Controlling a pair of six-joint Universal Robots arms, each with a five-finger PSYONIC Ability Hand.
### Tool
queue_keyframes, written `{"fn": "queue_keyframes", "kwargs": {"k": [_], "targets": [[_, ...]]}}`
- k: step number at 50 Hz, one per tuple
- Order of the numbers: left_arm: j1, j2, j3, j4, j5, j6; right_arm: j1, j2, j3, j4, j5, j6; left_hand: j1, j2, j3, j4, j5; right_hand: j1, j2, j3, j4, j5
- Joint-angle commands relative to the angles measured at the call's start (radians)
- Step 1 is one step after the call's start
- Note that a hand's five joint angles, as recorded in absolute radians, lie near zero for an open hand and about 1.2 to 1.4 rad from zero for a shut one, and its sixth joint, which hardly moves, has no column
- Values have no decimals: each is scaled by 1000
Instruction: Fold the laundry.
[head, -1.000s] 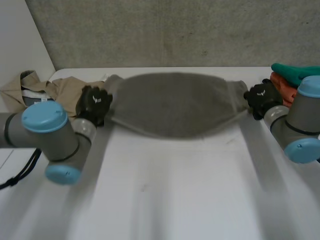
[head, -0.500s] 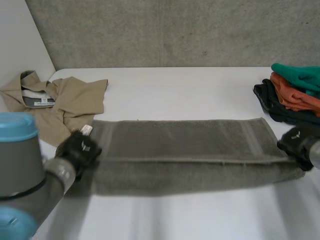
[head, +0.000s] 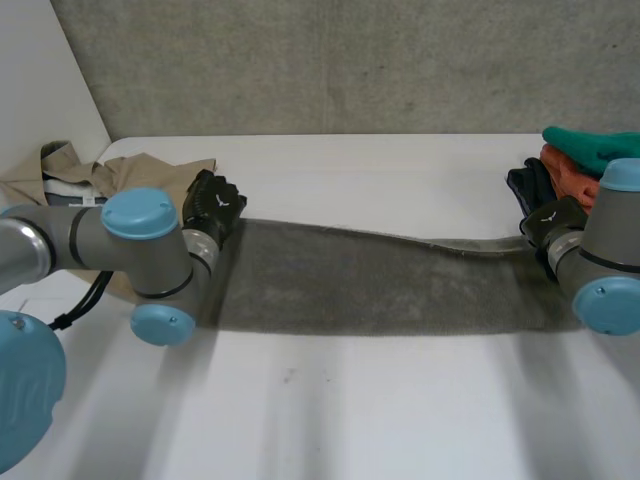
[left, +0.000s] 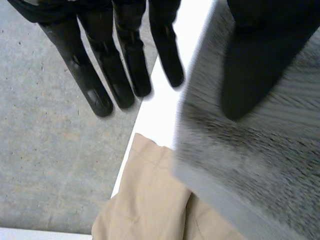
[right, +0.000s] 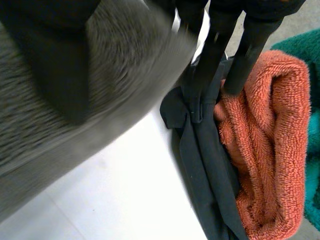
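- Towel (head: 380, 285): long grey band of fuzzy looped terry, pulled out lengthwise between both hands across the middle of the table (head: 380, 410), from near its left edge to near its right edge. Upper edge a thin raised line, dipping slightly toward the right. Cannot tell whether the lower edge touches the smooth white top.
- Left hand (head: 213, 205): black, at the towel's left end, close to the shirt.
- Left wrist view: left hand (left: 255, 65) open, with the broad thumb over the nap of the towel (left: 250, 170), not pinching that end. Fingers (left: 116, 75) straight, slim and close side by side, reaching past the towel's edge over a strip of table (left: 160, 115).
- Right hand (head: 553, 220): at the towel's right end, just beside the stack at the right edge.
- Right wrist view: right hand (right: 60, 65) likewise open, with the thumb over the towel (right: 125, 65). Fingers (right: 209, 65) straight, tips at the dark cloth.
- Shirt (head: 150, 180): beige, thin smooth weave, crumpled at the table's far left corner, and under the towel's end in the left wrist view (left: 150, 200).
- Stack at the right edge: teal cloth (head: 590, 145) on top, orange terry cloth (head: 565, 168) beneath, dark cloth (head: 525, 185) lowest.
- Right wrist view: orange terry cloth (right: 270, 135) thick, nubbly, folded in a rounded roll. Dark cloth (right: 205, 165) thin, smooth, creased. Teal cloth (right: 302, 45) at the far side. White table (right: 125, 190) bare beside them.
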Motion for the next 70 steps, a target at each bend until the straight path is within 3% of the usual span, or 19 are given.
{"fn": "queue_keyframes", "kwargs": {"k": [1, 10, 15, 20, 24, 31, 42, 44, 45, 46, 56, 64, 68, 70], "targets": [[-44, 4, 11, 5, -8, -2, 50, -33, -2, 1, 29, 16, -384, -441, -445, -452, -449, -262, -277, -309, -316, -289], [-47, 204, -99, 2, -39, -13, 68, -217, 78, 5, -5, 117, -378, -435, -439, -446, -443, -262, -277, -309, -316, -289], [-49, 338, -222, -1, -36, -82, 52, -332, 162, 20, -104, 222, -369, -426, -430, -437, -434, -262, -277, -309, -316, -289], [-52, 471, -383, 0, -16, -266, 24, -419, 252, 114, -186, 255, -363, -420, -424, -431, -428, -243, -258, -290, -297, -270], [-52, 531, -478, 6, 27, -418, -86, -449, 363, 203, -247, 253, -357, -414, -419, -425, -422, -134, -150, -181, -189, -162], [-44, 570, -563, 14, 118, -588, -197, -446, 535, 104, -391, 235, -349, -406, -410, -416, -414, -26, -41, -73, -80, -53], [-46, 556, -570, 40, 122, -599, -240, -357, 576, -82, -404, 237, -346, -403, -407, -413, -411, 121, 106, 74, 66, 93], [-46, 554, -572, 40, 122, -599, -240, -338, 572, -99, -404, 235, -346, -403, -407, -413, -411, 328, 313, 281, 274, 301], [-46, 553, -573, 40, 122, -599, -241, -320, 563, -114, -401, 230, -346, -403, -407, -413, -411, 737, 721, 690, 682, 709], [-46, 553, -573, 40, 122, -599, -244, -314, 558, -122, -395, 229, -346, -403, -407, -413, -411, 958, 942, 911, 903, 930], [-40, 565, -575, 40, 121, -599, -396, -341, 529, -164, -382, 132, -349, -406, -410, -416, -414, 960, 945, 913, 906, 933], [-35, 597, -586, 39, 115, -601, -475, -370, 480, -165, -318, -124, -349, -406, -410, -416, -414, 960, 945, 913, 906, 933], [-18, 625, -603, 39, 118, -601, -391, -412, 480, -170, -306, -162, -349, -406, -410, -416, -414, 960, 945, 913, 906, 933], [-6, 646, -612, 39, 116, -602, -251, -455, 470, -187, -313, -158, -349, -406, -410, -416, -414, 960, 945, 913, 906, 933]]}}
